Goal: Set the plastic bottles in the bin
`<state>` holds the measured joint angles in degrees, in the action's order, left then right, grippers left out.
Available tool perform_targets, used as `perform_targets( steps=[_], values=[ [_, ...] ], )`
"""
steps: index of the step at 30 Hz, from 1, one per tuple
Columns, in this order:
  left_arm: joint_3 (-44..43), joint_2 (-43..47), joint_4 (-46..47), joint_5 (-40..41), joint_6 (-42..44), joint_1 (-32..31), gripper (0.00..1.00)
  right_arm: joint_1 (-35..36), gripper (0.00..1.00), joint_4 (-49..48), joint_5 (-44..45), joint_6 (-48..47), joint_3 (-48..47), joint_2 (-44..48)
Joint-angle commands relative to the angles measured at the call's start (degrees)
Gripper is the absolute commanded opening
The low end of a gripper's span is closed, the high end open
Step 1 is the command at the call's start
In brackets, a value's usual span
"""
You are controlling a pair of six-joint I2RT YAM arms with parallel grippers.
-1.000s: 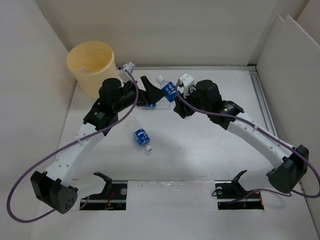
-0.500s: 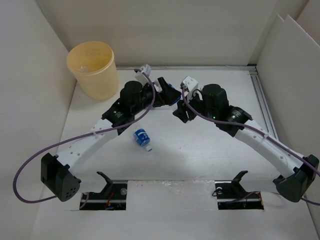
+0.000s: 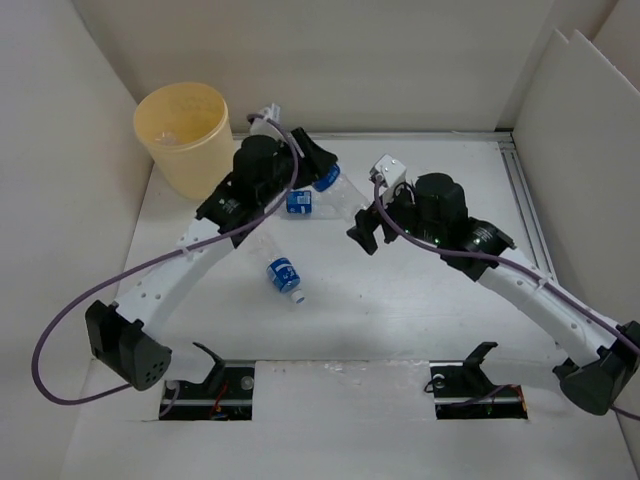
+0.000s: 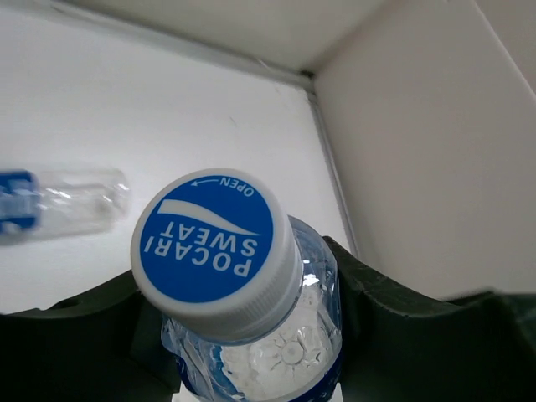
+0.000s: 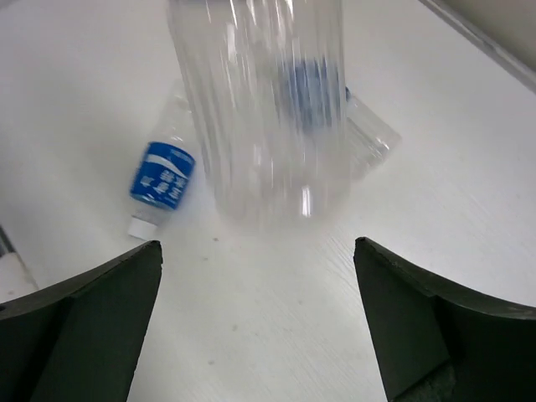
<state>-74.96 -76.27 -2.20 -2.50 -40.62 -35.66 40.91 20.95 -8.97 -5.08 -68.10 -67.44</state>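
The blue-capped bottle (image 4: 219, 251) is clamped between the fingers of my left pincer (image 3: 321, 170), cap toward the wrist camera. It is to the right of the pale yellow bin (image 3: 185, 135), not over it. Two blue-labelled bottles lie on the table (image 3: 420, 310), one (image 3: 298, 203) just beside that pincer and another (image 3: 284, 276) nearer my bases. My right pincer (image 3: 364, 232) is spread wide, grasping nothing, with the held bottle's clear body just ahead.
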Motion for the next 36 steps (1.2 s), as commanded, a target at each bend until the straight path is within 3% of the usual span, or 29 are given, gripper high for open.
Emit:
perform_targets(
  steps=[1,5,6,9,14,15,18,22,30,32,33,34,35,36],
  values=[
    [-10.53,-0.80,-8.15,11.71,4.04,6.64,0.00,-2.49,1.00,2.60,3.44,-1.07,3.22,1.79],
    [-28.35,-6.86,-17.31,14.73,6.95,18.67,0.00,-4.16,1.00,-0.29,0.72,-1.07,9.99,6.08],
    [-30.14,-7.57,-17.31,12.28,6.96,23.92,0.00,-4.17,1.00,-0.30,0.71,-1.07,11.04,6.70],
    [-35.24,-9.06,-15.92,16.90,9.93,29.05,0.00,-4.17,1.00,-0.30,-0.43,-1.60,15.00,9.33],
    [-32.89,-9.69,-7.14,36.76,14.86,29.07,0.00,-2.85,1.00,-5.21,-2.45,0.95,20.63,14.52],
    [-30.80,-9.69,-2.16,37.48,17.48,29.94,0.00,-1.98,1.00,-6.61,-3.15,2.52,22.64,15.05],
    [-33.30,-11.70,0.78,37.48,19.95,31.53,0.00,-0.22,1.00,-9.35,-4.56,3.15,24.41,15.76],
    [-38.85,-19.43,-1.40,40.38,21.11,33.81,0.00,1.55,1.00,-9.35,-1.49,1.83,24.24,13.74],
    [-45.71,-31.38,-2.81,32.74,18.47,42.77,0.00,3.56,1.00,-12.51,-2.81,-2.30,21.25,2.95],
    [-46.24,-33.23,-2.20,30.45,17.86,43.31,0.17,5.49,1.00,-14.27,-2.28,-2.30,20.11,0.66],
    [-47.46,-34.11,-2.89,29.49,17.86,43.31,0.32,6.37,1.00,-15.05,-1.76,-3.43,19.50,-2.14],
    [-48.08,-35.69,-3.86,27.48,17.86,43.83,0.49,7.34,1.00,-15.06,-1.23,-3.44,18.62,-3.65],
    [-48.87,-36.22,-4.48,26.51,17.34,43.83,0.89,9.52,1.00,-15.06,1.13,-4.23,16.26,-5.06],
    [-49.49,-36.23,-5.01,25.02,16.72,43.83,1.00,10.59,1.00,-15.06,1.85,-4.76,15.11,-6.38]
  ],
)
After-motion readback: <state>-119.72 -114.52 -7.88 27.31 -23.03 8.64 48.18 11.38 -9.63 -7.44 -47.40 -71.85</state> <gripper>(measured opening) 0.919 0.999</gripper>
